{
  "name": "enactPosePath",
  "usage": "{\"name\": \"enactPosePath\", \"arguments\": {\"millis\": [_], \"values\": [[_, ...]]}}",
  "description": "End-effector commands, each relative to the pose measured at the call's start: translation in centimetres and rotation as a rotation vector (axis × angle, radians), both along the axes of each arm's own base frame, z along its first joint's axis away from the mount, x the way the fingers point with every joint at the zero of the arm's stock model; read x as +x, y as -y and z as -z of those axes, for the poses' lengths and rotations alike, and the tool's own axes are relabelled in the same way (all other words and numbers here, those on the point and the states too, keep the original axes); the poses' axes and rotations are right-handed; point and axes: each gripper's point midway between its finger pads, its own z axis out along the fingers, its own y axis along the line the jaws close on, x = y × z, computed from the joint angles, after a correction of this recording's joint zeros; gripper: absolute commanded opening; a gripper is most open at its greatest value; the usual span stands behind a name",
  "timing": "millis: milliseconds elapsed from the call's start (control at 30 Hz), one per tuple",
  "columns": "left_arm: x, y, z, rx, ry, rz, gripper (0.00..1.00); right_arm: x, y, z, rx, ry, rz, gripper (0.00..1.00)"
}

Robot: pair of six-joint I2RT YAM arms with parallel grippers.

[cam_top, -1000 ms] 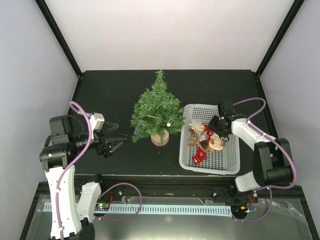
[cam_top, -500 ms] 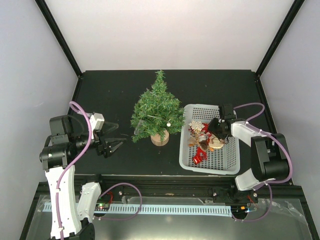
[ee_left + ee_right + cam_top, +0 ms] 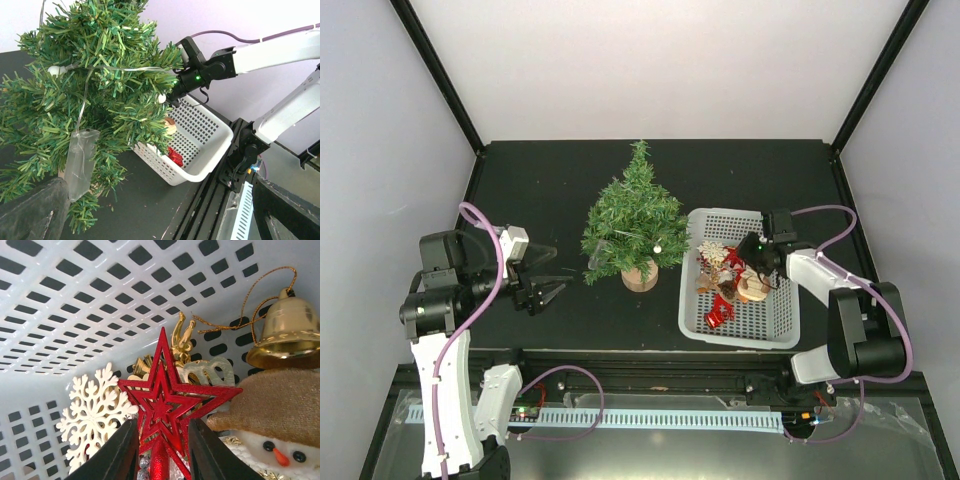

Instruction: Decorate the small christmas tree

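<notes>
Top external view: small christmas tree (image 3: pixel 635 225) stands upright mid-table (image 3: pixel 560 190), just left of white basket (image 3: pixel 735 338) — inside lie red star (image 3: pixel 167 405), snowflake (image 3: pixel 95 415), gold bell (image 3: pixel 287 332) and snowman (image 3: pixel 272 415). Right gripper (image 3: pixel 162 437) is part open around the red star; left gripper (image 3: pixel 552 272) gapes wide.

The small dark-green bushy christmas tree (image 3: pixel 636 225) stands mid-way across the black tabletop (image 3: pixel 540 180), with the white perforated plastic basket (image 3: pixel 760 325) just to its right. Inside the basket, a red glitter star (image 3: pixel 167 405) sits between the right tool's (image 3: pixel 163 430) fingers. In the right wrist view, a white snowflake ornament (image 3: pixel 92 417) is beside the star on the left and a gold metal bell (image 3: pixel 287 332) above it on the right. The left tool (image 3: pixel 552 272) is left of the tree, apart from it.
</notes>
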Motion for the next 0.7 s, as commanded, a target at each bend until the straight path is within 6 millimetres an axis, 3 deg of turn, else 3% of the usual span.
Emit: {"name": "enactPosePath", "arguments": {"millis": [0,367,667], "values": [[0.0,-0.1,-0.3,0.003,0.027,-0.008,0.99,0.6,0.5,0.0,-0.023,0.021,-0.001,0.29],[0.2,-0.1,-0.3,0.001,0.024,-0.007,0.99,-0.4,1.0,0.7,-0.054,-0.026,0.003,0.3],[0.2,-0.2,-0.2,0.001,0.021,-0.008,0.99,0.5,-0.3,1.0,0.021,0.002,-0.014,0.29]]}}
